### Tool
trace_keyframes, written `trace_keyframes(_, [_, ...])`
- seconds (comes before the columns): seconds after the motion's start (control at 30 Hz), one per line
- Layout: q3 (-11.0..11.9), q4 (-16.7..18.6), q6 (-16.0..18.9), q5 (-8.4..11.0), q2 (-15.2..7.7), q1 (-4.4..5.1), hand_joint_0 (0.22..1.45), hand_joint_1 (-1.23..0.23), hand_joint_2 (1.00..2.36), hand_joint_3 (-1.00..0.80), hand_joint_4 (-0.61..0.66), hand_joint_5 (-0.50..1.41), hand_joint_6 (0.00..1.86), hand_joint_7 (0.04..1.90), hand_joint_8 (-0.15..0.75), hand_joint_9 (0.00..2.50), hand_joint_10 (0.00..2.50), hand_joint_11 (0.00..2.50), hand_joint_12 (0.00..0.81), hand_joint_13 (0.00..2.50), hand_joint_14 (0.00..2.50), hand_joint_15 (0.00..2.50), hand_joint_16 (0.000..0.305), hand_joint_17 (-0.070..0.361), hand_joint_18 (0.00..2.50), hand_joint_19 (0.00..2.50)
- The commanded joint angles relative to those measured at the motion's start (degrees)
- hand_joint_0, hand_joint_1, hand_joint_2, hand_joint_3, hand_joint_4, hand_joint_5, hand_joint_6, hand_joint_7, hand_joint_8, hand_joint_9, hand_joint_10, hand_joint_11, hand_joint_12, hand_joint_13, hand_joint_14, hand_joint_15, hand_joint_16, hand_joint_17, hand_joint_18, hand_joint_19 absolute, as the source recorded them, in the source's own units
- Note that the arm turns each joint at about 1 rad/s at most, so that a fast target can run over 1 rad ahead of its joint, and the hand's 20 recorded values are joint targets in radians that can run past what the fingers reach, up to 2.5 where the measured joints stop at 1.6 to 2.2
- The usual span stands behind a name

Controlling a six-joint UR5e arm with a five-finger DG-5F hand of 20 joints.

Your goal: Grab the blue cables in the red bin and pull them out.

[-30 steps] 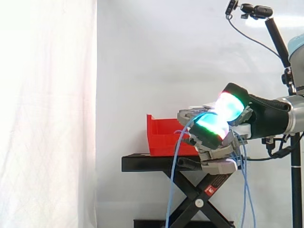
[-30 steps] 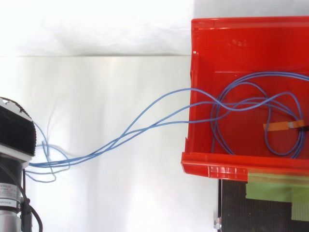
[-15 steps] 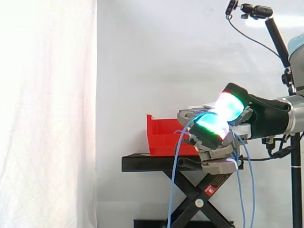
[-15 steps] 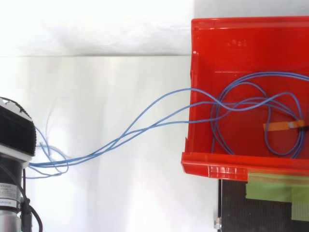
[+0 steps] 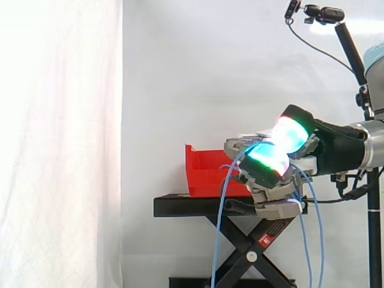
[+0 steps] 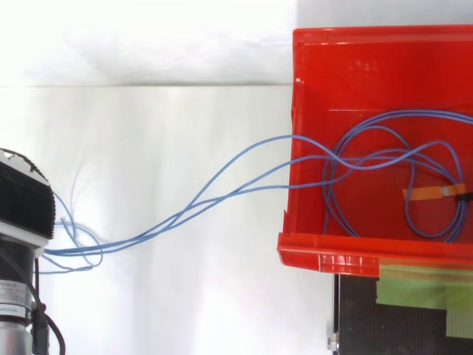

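Observation:
Several thin blue cables [image 6: 222, 177] run from coils on the floor of the red bin [image 6: 355, 52] out over its open left edge and across to the hand. In the side view the hand [image 5: 282, 174] hovers just right of the red bin [image 5: 207, 171], level with its rim, fingers curled and shut on the blue cables [image 5: 219, 228]. Its pads [image 5: 267, 159] glow green and red. From the hand, loose cable lengths hang down past the stand. In the top view the cables end under the black wrist at the left edge.
The bin sits on a black scissor-lift stand [image 5: 198, 206]. An orange tag [image 6: 434, 192] lies among the coils inside the bin. Green tape [image 6: 421, 285] covers the stand beside the bin. A white curtain hangs behind, and a camera pole stands at the far right.
The hanging cable loops below the hand have swung slightly. The hand and the coils in the bin have stayed put.

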Motion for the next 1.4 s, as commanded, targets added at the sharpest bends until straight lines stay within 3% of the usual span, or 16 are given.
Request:
trace_keyframes(0.0, [0.0,0.0,0.0,0.00,0.0,0.00,1.11,-1.01,1.01,-0.54,-0.39,0.38,1.63,0.37,0.170,0.99,1.14,1.63,0.255,1.14,2.08,1.20,0.033,0.075,1.21,1.31])
trace_keyframes(0.67, [0.0,0.0,0.0,0.00,0.0,0.00,1.10,-1.01,1.01,-0.54,-0.39,0.39,1.63,0.37,0.166,0.95,1.17,1.49,0.255,1.11,2.11,1.18,0.034,0.076,1.17,1.28])
trace_keyframes(1.37, [0.0,0.0,0.0,0.00,0.0,0.00,1.10,-1.01,1.01,-0.53,-0.39,0.39,1.63,0.37,0.167,0.94,1.16,1.51,0.253,1.11,2.11,1.16,0.033,0.074,1.16,1.28])
